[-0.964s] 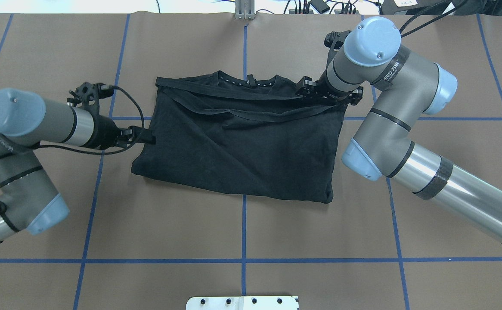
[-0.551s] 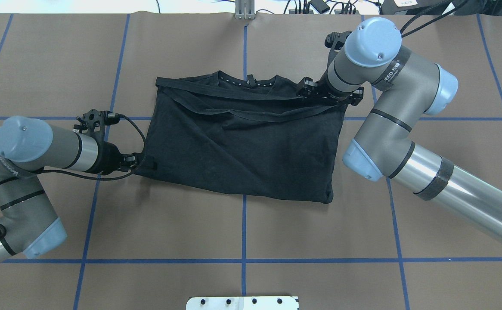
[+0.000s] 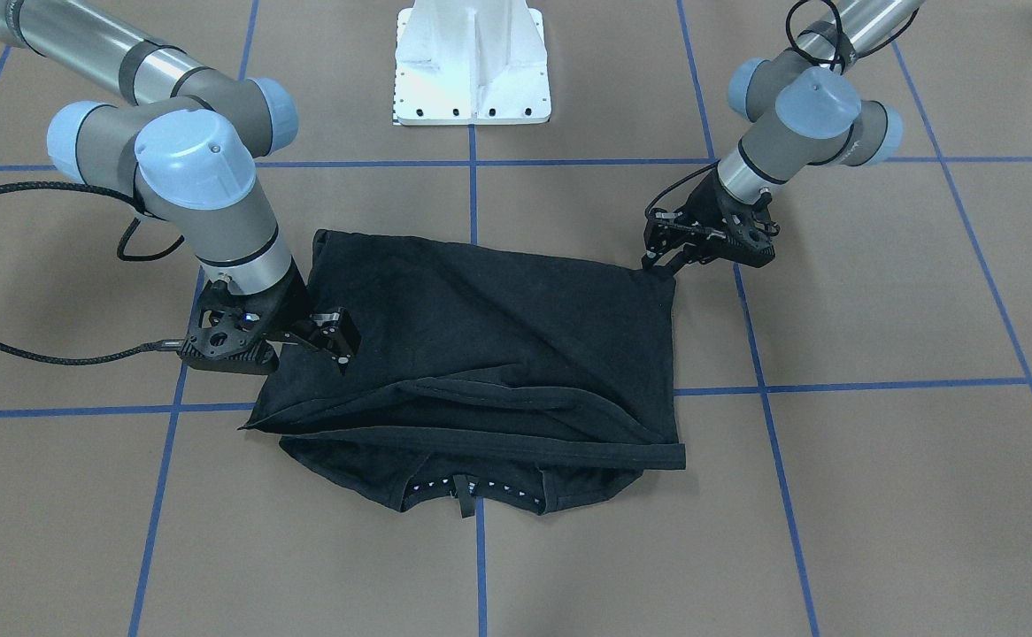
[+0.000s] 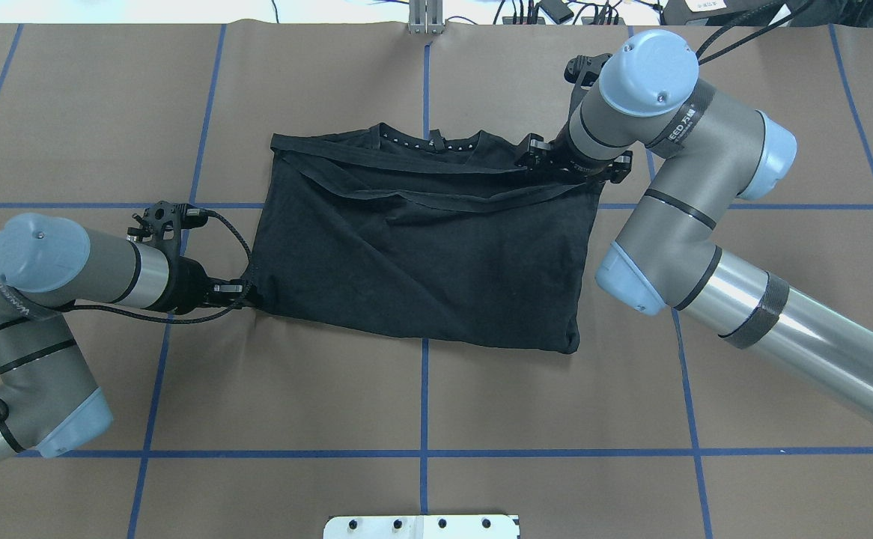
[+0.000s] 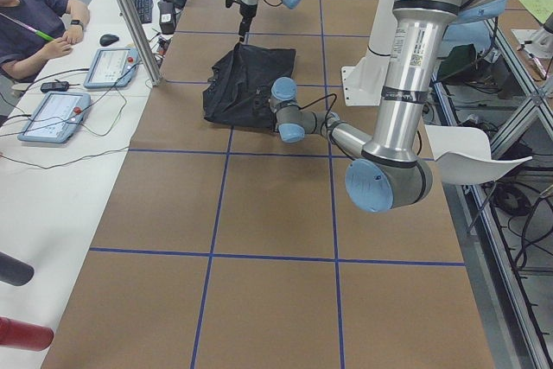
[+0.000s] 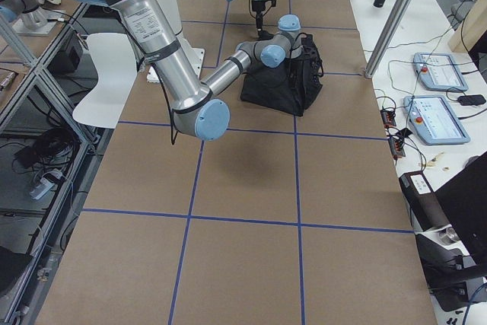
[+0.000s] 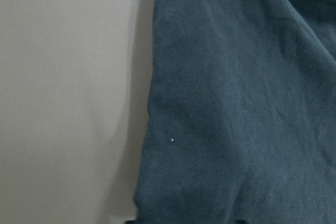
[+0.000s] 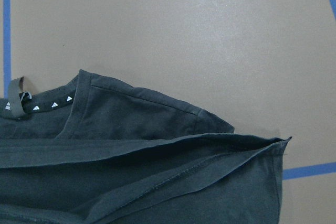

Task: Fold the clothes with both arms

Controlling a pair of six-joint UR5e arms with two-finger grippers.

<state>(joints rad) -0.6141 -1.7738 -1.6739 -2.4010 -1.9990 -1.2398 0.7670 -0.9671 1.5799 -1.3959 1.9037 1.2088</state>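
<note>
The black T-shirt (image 4: 421, 262) lies folded on the brown table, plain side up, with its collar (image 4: 429, 142) at the far edge. My left gripper (image 4: 245, 292) is low at the shirt's near left corner and closing on that corner, which rises to it in the front view (image 3: 660, 258). The left wrist view shows only the shirt (image 7: 236, 103) and bare table. My right gripper (image 4: 530, 153) hangs above the far right corner beside the collar, and its fingers (image 3: 341, 341) show side-on. I cannot tell if its jaws are closed. The right wrist view shows layered hems (image 8: 157, 156).
Blue tape lines (image 4: 424, 404) cross the brown table cover. The white pedestal base (image 3: 472, 62) stands at the robot's edge. A person (image 5: 26, 15) sits at a side bench with control tablets (image 5: 108, 66) beyond the table's far edge.
My left gripper slid along the shirt's left edge from its middle to the near corner, sank to the table and narrowed its fingers. The corner drew inward. The right arm stayed still.
</note>
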